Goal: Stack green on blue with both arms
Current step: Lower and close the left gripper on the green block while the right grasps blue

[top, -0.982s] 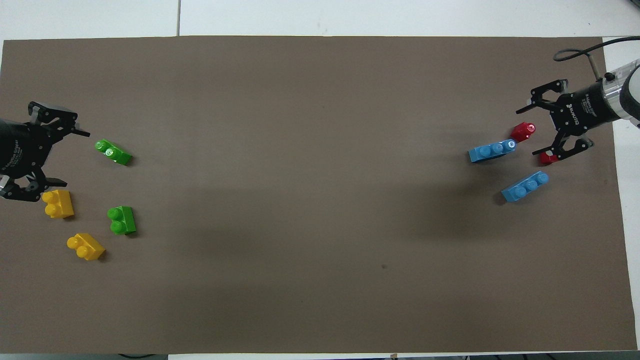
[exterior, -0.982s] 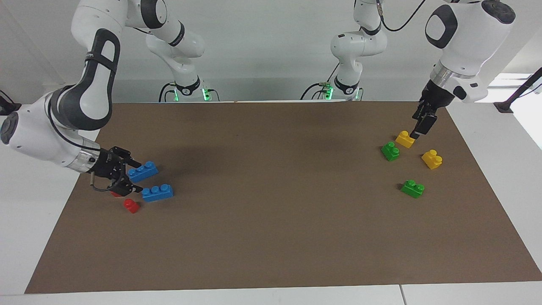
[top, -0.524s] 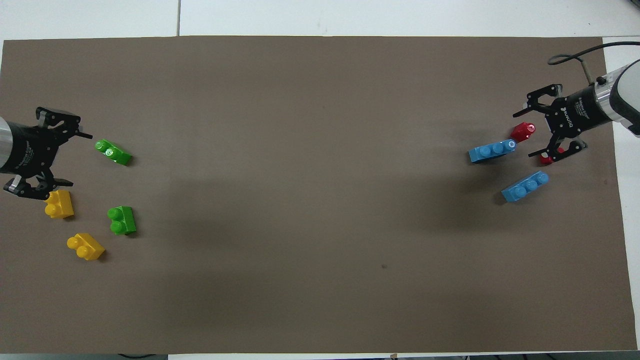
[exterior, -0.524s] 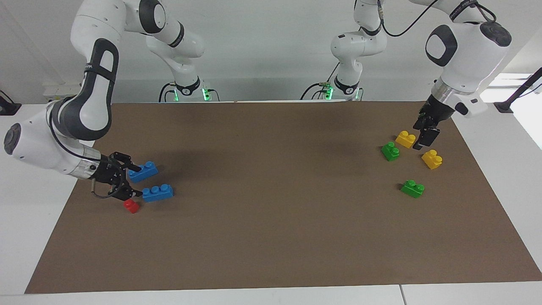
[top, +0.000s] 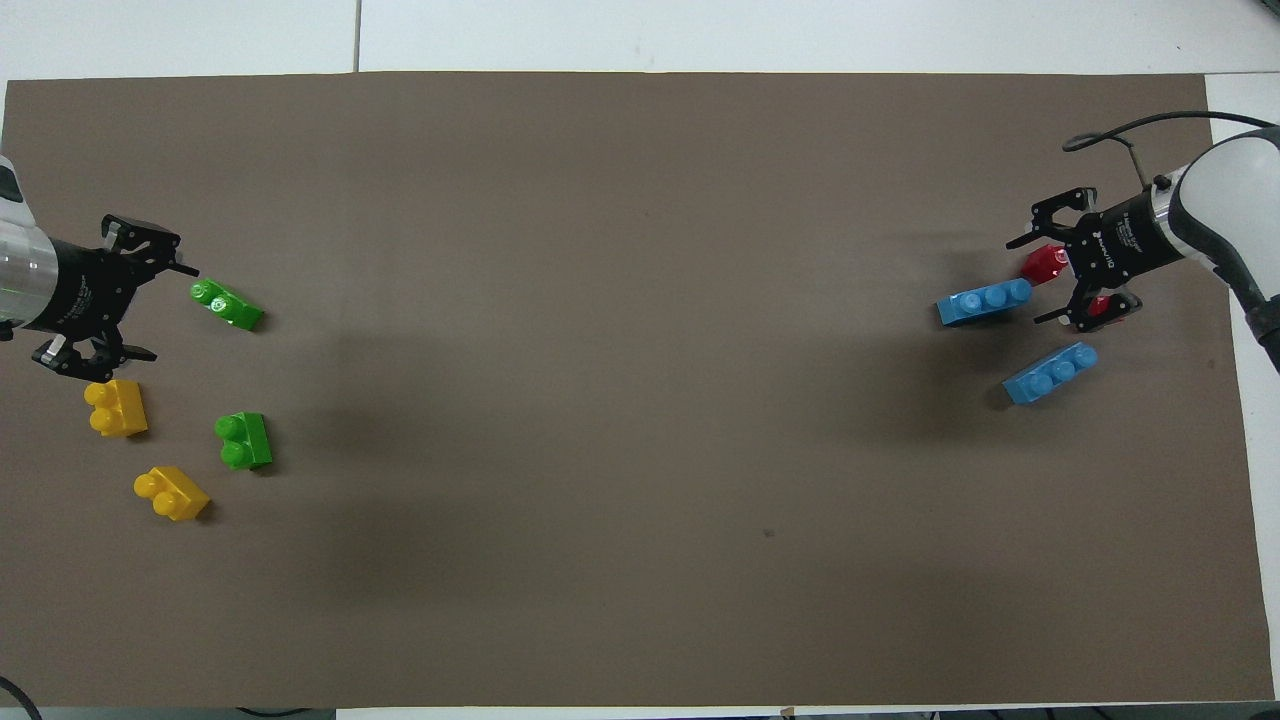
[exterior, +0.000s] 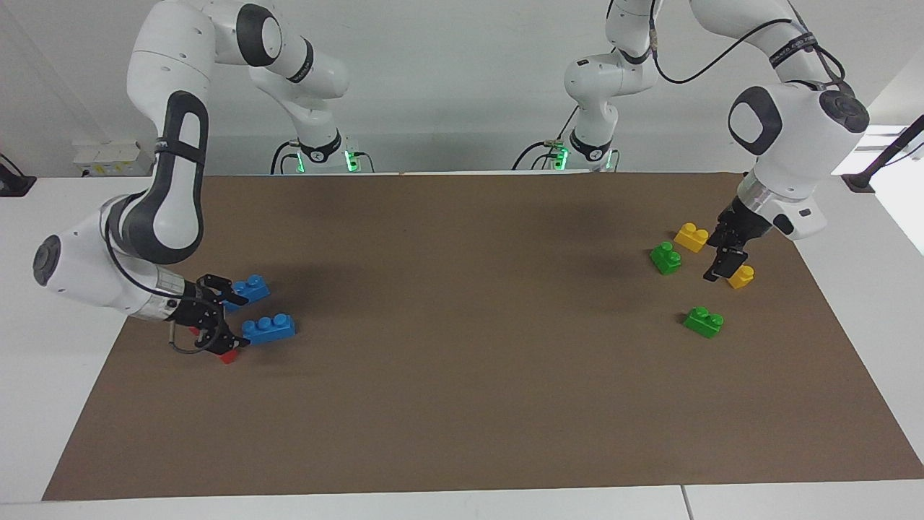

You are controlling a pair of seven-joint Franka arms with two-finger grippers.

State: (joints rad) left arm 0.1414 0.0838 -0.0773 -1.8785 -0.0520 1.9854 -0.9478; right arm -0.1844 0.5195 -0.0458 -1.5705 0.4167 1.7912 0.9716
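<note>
— Where are the two grippers?

— Each at its own end of the brown mat. The right gripper hangs low among the blue and red bricks, fingers spread wide. The left gripper is over the yellow and green group, fingers also spread, holding nothing.

— And the blue bricks?

— Both lie flat on the mat at the right arm's end. The farther blue brick sits just beside the right gripper's fingertips (whether a finger touches it, I cannot tell). The nearer blue brick lies close by, partly hidden by the gripper in the facing view.

— The green ones?

— At the left arm's end. The farther green brick lies just beside the left gripper's open fingers in the overhead view — apart from them. The nearer green brick stands beside the two yellow bricks.

— Anything else?

— Two small red bricks by the right gripper: one just beyond the farther blue brick, the other half hidden between the fingers.
</note>
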